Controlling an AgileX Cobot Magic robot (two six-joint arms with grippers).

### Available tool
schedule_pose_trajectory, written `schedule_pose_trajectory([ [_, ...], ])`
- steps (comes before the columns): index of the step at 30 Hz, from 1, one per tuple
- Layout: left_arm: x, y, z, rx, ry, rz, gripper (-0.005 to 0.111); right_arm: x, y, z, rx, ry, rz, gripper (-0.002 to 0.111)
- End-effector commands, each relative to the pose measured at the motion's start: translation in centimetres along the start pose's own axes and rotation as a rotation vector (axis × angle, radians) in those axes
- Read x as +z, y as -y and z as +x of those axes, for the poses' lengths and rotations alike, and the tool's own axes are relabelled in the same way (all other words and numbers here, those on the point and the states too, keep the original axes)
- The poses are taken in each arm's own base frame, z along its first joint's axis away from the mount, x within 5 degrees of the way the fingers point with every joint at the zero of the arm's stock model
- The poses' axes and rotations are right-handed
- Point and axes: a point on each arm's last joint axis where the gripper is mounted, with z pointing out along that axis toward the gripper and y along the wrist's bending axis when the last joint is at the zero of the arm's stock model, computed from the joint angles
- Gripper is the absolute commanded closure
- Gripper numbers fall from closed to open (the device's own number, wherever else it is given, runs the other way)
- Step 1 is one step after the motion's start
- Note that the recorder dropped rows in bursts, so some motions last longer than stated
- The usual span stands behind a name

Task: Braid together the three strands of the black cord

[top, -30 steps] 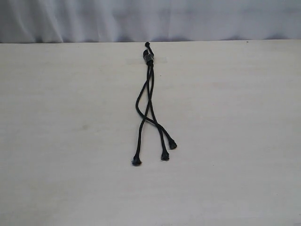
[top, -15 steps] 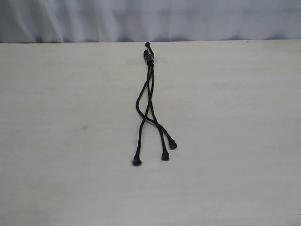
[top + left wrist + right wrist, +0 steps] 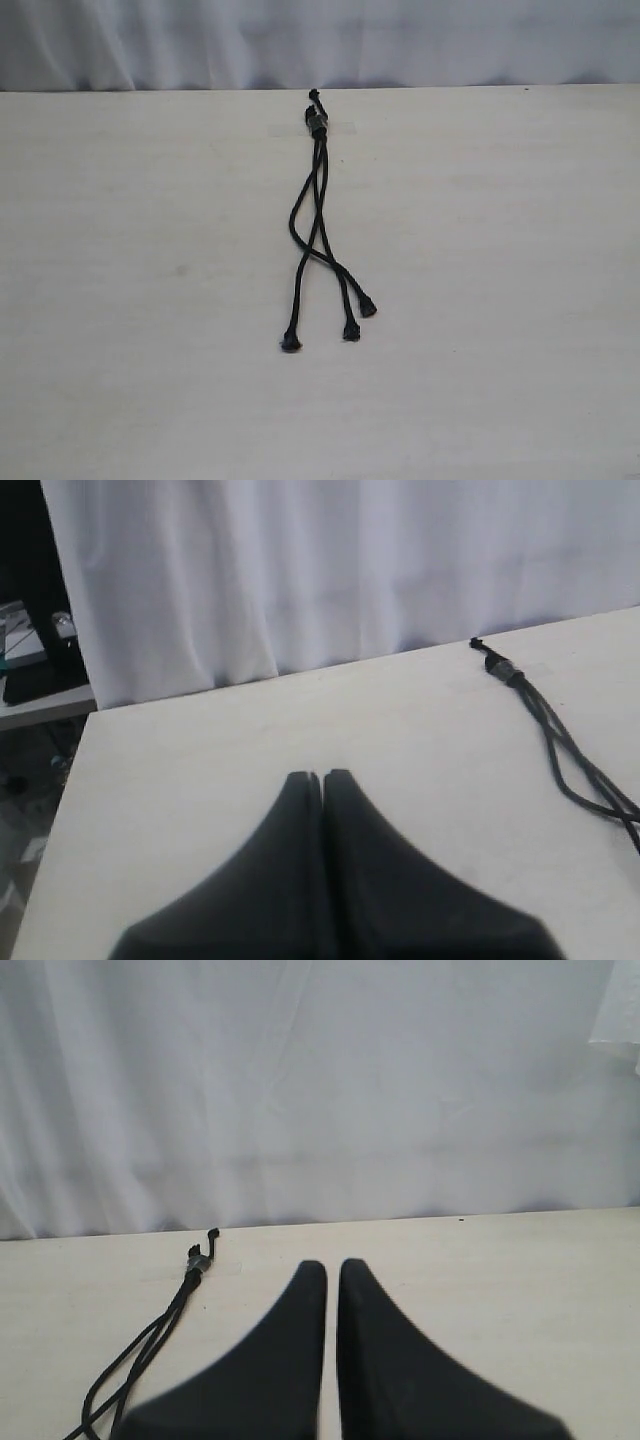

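Note:
The black cord [image 3: 315,215] lies on the pale table, its bound knot [image 3: 316,122] near the far edge. From the knot the three strands run toward the near side and cross at several points. Their knobbed tips rest apart at the left [image 3: 291,342], the middle [image 3: 351,331] and the right [image 3: 368,309]. Neither gripper shows in the exterior view. My left gripper [image 3: 322,775] is shut and empty, well away from the knot [image 3: 500,667]. My right gripper [image 3: 332,1265] is shut with a hairline gap, holding nothing, well away from the knot [image 3: 196,1257].
A white curtain [image 3: 320,40] hangs behind the table's far edge [image 3: 150,91]. In the left wrist view the table's side edge [image 3: 60,810] drops off, with dark equipment [image 3: 30,670] beyond it. A faint pale strip [image 3: 340,127] crosses the knot.

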Motion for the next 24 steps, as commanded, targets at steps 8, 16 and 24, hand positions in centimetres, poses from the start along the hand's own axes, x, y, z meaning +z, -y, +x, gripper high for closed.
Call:
schedule_pose_trajectory([
  [8, 2.5, 0.0, 6.8, 0.038, 0.056, -0.034, 0.107, 0.0, 0.0, 0.2, 0.001, -0.008, 0.001, 0.104],
  [16, 3.4, 0.1, 11.2, 0.032, 0.022, -0.061, 0.107, 0.0, 0.0, 0.2, 0.001, -0.008, 0.001, 0.104],
  [24, 3.4, 0.2, 11.8, 0.028, -0.022, -0.051, 0.107, 0.0, 0.0, 0.2, 0.001, -0.006, 0.001, 0.104],
])
